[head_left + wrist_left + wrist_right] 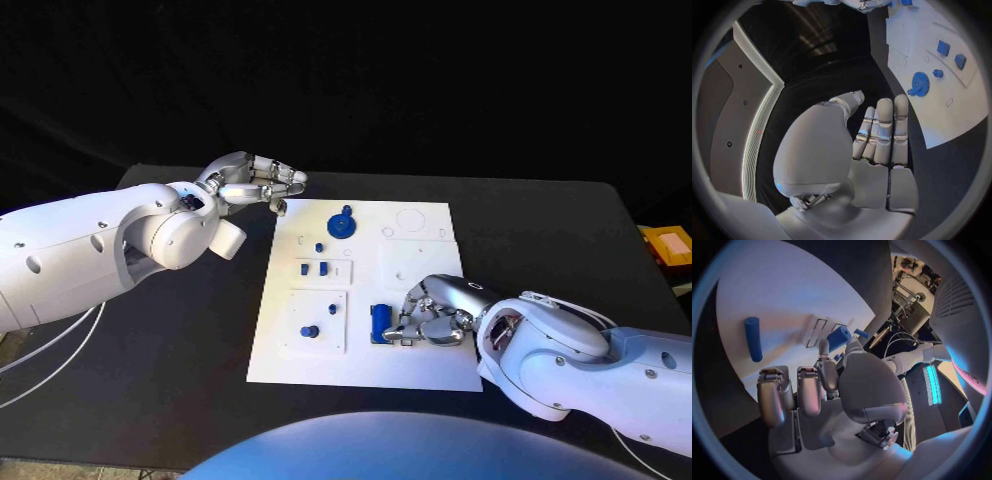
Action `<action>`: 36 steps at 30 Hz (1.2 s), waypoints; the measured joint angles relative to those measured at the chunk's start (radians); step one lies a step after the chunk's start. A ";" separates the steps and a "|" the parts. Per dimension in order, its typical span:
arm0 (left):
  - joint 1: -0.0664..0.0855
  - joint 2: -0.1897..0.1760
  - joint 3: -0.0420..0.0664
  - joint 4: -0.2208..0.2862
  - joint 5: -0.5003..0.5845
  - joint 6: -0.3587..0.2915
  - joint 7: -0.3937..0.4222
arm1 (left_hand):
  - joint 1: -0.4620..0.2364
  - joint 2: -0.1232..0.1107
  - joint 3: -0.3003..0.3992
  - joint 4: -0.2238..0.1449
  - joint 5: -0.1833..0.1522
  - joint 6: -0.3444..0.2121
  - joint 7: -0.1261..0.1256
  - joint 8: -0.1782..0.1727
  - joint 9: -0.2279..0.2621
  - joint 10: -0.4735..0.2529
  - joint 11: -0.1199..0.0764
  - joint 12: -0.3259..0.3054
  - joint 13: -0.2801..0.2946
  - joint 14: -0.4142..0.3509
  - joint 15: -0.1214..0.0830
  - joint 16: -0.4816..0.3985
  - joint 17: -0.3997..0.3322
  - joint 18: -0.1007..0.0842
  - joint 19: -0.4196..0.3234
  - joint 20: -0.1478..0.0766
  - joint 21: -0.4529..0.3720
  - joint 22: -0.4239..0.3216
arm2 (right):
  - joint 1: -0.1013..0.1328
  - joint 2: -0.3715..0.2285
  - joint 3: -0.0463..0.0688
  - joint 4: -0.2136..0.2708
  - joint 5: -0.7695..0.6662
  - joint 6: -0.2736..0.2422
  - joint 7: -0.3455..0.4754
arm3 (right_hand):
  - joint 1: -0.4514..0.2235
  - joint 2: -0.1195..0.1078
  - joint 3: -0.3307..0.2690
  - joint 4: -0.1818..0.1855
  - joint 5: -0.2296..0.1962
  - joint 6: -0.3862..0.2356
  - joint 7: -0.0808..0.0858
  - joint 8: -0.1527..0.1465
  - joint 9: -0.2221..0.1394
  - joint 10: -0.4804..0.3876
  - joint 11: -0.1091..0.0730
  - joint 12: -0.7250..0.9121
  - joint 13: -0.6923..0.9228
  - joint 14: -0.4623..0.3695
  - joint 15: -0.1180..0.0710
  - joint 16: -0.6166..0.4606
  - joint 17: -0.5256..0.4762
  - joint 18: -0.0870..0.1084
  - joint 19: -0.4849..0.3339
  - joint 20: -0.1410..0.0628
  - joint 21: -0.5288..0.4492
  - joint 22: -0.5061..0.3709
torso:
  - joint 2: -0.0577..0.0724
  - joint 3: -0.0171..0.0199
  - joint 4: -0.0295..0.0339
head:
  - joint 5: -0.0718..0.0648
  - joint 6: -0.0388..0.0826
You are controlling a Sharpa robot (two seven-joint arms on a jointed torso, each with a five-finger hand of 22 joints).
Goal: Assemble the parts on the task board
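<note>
Our right hand [433, 318] is raised above the task board [421, 372] with fingers curled beside the blue bar [379, 322], though we cannot tell whether they hold it; our left hand [257, 180] hovers with fingers apart and nothing in them, just off the board's far corner above the bench [188, 360]. For this step we judge it best to settle the fingertips squarely on the bar before lifting; a skewed grip could tilt it.

A black table [562, 215] against a dark background. A white rectangular task board [418, 370] lies flat at its middle, long side running away from the robot. The board lies well inside the table's edges, with bare black surface around it on every side. White cables [43, 350] trail at the table's left edge.
</note>
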 measured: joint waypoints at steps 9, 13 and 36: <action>0.000 -0.001 0.000 0.000 0.000 0.000 -0.001 | 0.000 0.000 0.000 0.000 0.000 0.000 0.000 0.000 0.000 0.000 0.000 0.000 0.000 0.000 0.000 0.000 0.000 0.000 0.000 0.000 0.000 0.000 | 0.000 0.012 0.000 -0.017 -0.012 0.009 -0.003 | 0.013 0.013 -0.007 0.001 0.016 0.000 0.000 0.000 -0.001 0.007 0.000 0.000 0.002 0.000 0.000 0.000 0.000 0.000 0.000 0.000 0.004 0.000 | 0.000 -0.0002 0.0011 | -0.001 0.000; 0.000 -0.001 0.000 0.000 0.000 0.001 -0.001 | 0.000 0.000 0.000 0.000 0.000 0.000 0.000 0.000 0.000 0.000 0.000 0.000 0.000 0.000 0.000 0.000 0.000 0.000 0.000 0.000 0.000 0.000 | -0.001 0.014 -0.001 -0.020 -0.016 0.013 -0.003 | 0.017 0.017 -0.012 0.001 0.022 0.000 0.000 0.000 -0.002 0.007 0.000 0.000 0.001 0.000 0.000 0.000 0.000 0.000 0.000 0.000 0.004 0.000 | 0.000 -0.0005 0.0007 | 0.000 0.000; 0.000 -0.002 0.000 0.001 0.000 0.002 -0.002 | 0.000 0.000 0.000 0.000 0.000 0.000 0.000 0.000 0.000 -0.004 -0.004 0.004 0.000 0.000 0.000 0.000 -0.001 0.000 0.000 0.000 0.000 0.000 | 0.000 0.031 0.000 -0.036 -0.048 0.046 -0.007 | 0.055 0.016 -0.050 -0.003 0.010 0.000 0.000 0.000 -0.006 0.007 0.000 0.006 0.002 0.000 0.000 0.000 0.000 0.000 0.000 0.000 0.004 0.000 | 0.000 0.0002 -0.0002 | -0.001 0.000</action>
